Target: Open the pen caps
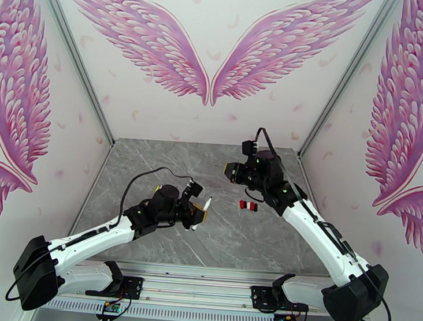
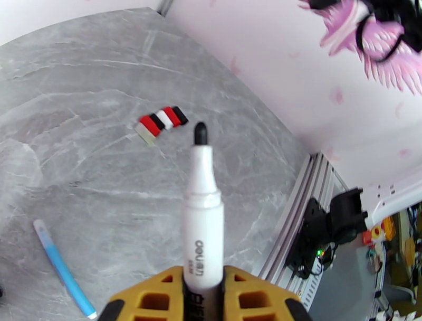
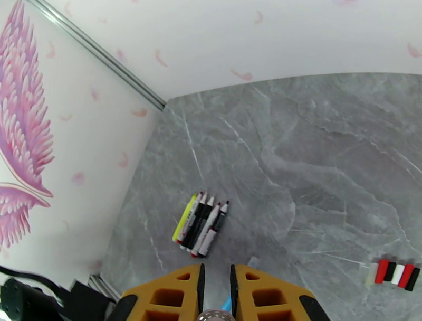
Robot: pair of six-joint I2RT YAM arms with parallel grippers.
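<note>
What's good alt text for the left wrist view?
The left fingers clamp a white marker, its black tip uncapped and pointing away over a grey marble table. Beyond the tip lies a row of pen caps; a blue pen lies at lower left.

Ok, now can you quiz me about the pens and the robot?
1. True or false: the marker held in the left fingers has its cap on.
2. What colour is the lone pen lying by itself, seen from the left wrist? A) yellow B) blue C) green
3. Name the three colours of the caps lined up in a row.

Key: 1 false, its black tip is bare. 2 B. 3 red, black and white.
</note>
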